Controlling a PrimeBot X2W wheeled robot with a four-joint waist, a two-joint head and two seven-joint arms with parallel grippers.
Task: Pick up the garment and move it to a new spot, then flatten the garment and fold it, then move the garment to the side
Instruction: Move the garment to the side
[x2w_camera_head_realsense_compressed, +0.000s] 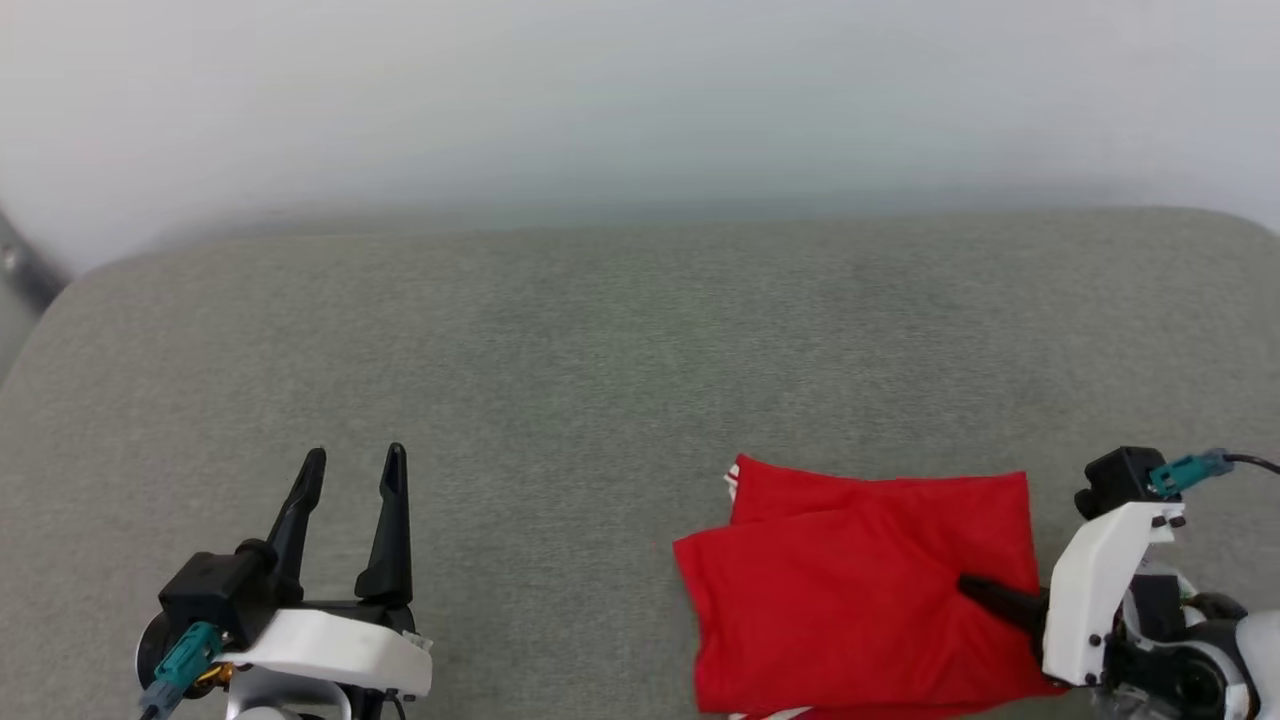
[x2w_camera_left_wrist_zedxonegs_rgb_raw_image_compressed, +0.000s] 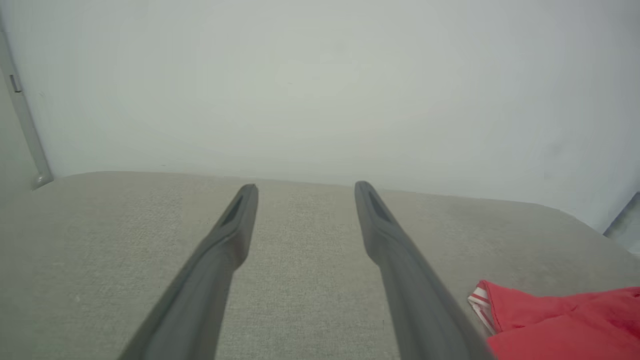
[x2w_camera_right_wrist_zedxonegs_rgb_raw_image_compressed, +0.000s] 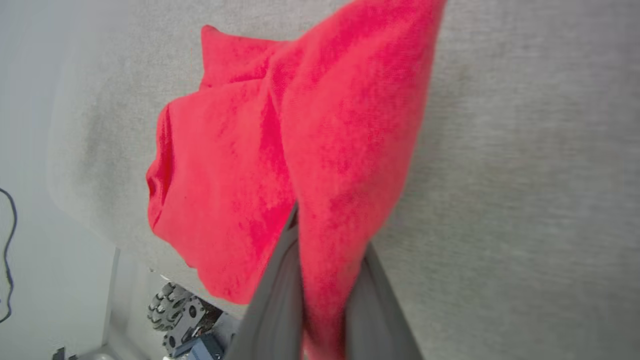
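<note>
One folded red shirt (x2w_camera_head_realsense_compressed: 860, 590) lies on the gray table (x2w_camera_head_realsense_compressed: 600, 350), the right gripper (x2w_camera_head_realsense_compressed: 968, 585) pinching it, the left gripper (x2w_camera_head_realsense_compressed: 355, 462) wide open.

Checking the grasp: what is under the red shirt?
Grey table under the shirt; striped trim peeks out at its far corner. Right gripper pinches a fold. Inner layers are covered.

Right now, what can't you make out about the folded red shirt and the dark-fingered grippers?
- Head view: bottom edge cuts off the folded red shirt with striped trim.
- Right wrist view: red cloth buries the fingertips of the right gripper.
- Left wrist view: frame edges and a finger of the left gripper cut off the shirt.
</note>
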